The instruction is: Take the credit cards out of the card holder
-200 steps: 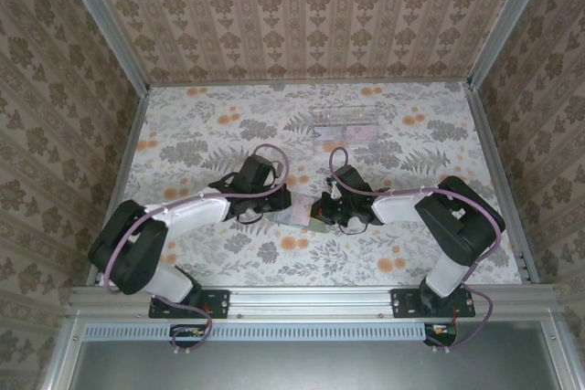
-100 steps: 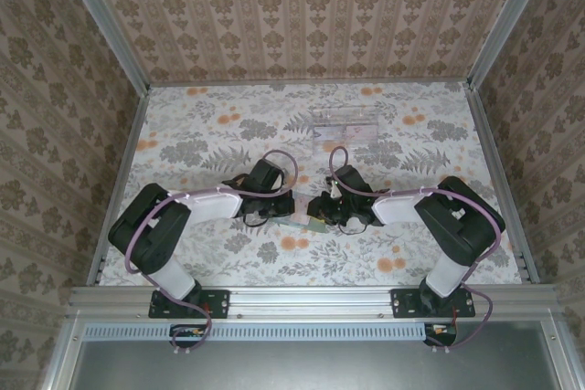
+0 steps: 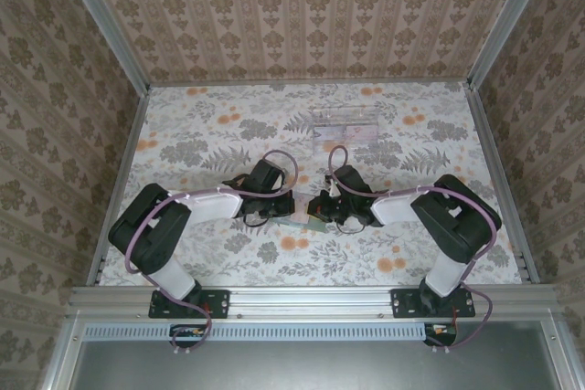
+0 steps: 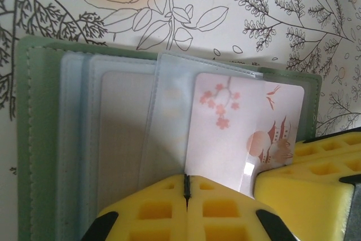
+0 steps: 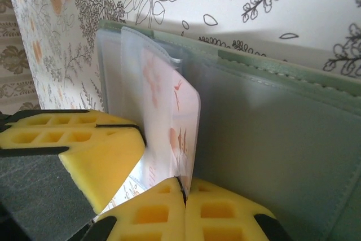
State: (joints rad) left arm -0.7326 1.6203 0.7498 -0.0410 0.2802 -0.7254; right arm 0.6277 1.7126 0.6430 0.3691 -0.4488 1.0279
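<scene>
Near the middle of the table the soft, stitched grey-green card holder lies open; the left gripper is clamped on its clear sleeve, the right gripper pinches the glossy pink card, which runs straight ahead of those pads, so pull backward

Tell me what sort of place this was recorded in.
Probably a staged test booth, not a real room: wallpapered walls box in a small flower-patterned table, framed by metal rails, with two robot arms bolted at its near edge.
</scene>
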